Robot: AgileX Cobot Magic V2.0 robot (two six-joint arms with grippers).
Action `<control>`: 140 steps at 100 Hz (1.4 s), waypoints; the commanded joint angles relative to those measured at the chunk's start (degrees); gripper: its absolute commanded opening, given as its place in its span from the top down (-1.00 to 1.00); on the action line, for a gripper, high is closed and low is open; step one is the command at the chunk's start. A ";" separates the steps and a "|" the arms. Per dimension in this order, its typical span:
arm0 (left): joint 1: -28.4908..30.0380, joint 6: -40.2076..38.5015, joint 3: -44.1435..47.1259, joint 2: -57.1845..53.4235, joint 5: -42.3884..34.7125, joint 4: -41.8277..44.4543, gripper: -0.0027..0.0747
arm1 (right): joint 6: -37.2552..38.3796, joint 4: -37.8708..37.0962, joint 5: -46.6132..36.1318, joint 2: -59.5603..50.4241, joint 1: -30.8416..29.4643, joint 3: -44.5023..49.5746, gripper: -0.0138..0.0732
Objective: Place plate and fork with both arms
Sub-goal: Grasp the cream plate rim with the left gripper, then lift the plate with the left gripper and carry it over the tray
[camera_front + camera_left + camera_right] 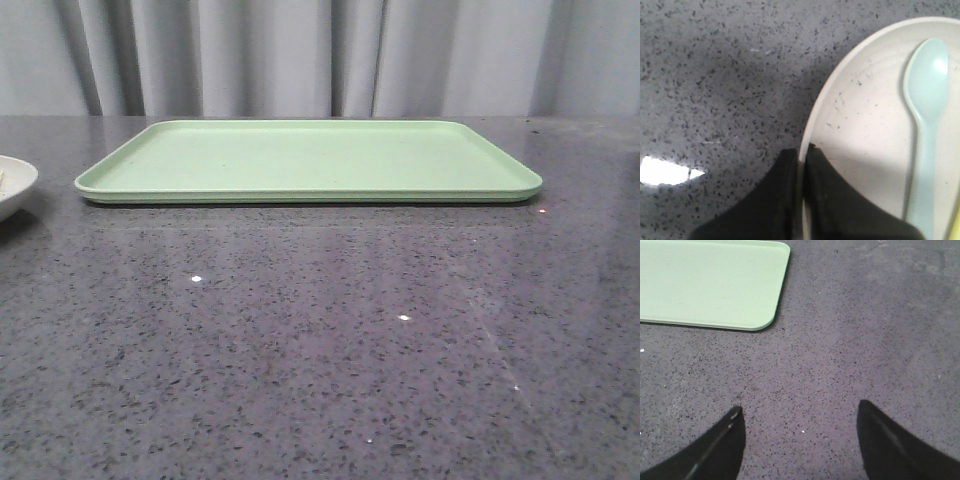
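The left gripper [801, 165] pinches the rim of the plate [875, 145], at nine o'clock of the tray [300, 165], so I judge lifting it there comes next; the right gripper [800, 440] hangs wide apart.

Left end effector [801, 165] pinched closed – right end effector [800, 440] spread wide

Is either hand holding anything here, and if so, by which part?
The left hand is shut on the rim of the shallow round off-white plate, one finger inside it and one outside. The right hand is open over bare table, holding nothing.
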 commanded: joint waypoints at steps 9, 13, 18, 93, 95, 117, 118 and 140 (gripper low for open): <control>1.65 2.24 -1.72 -2.07 0.85 -4.51 0.98 | -0.23 0.05 -4.55 1.10 -0.34 -1.81 -0.44; 1.65 2.28 -1.72 -2.24 0.97 -5.66 0.98 | -0.23 0.05 -4.60 1.10 -0.34 -1.81 -0.44; 1.65 2.94 -1.72 -2.56 0.97 -6.94 0.98 | -0.23 0.05 -4.62 1.10 -0.34 -1.81 -0.44; 1.72 6.70 -2.78 -9.52 5.16 -22.16 0.98 | -0.23 0.05 -6.60 1.10 -0.34 -1.81 -0.44; 1.58 6.70 -3.05 -9.52 5.26 -22.35 0.98 | -0.23 0.05 -6.74 1.10 -0.34 -1.81 -0.44; -3.34 6.70 -5.97 -9.28 4.41 -24.49 0.98 | -0.23 0.05 -7.16 1.10 -0.34 -1.81 -0.44; -3.81 6.70 -6.07 -9.17 4.15 -24.78 0.98 | -0.23 0.05 -7.16 1.10 -0.34 -1.81 -0.44; -11.75 6.60 -8.18 -5.76 -0.83 -31.10 0.98 | -0.23 0.05 -7.16 1.15 -0.34 -1.81 -0.44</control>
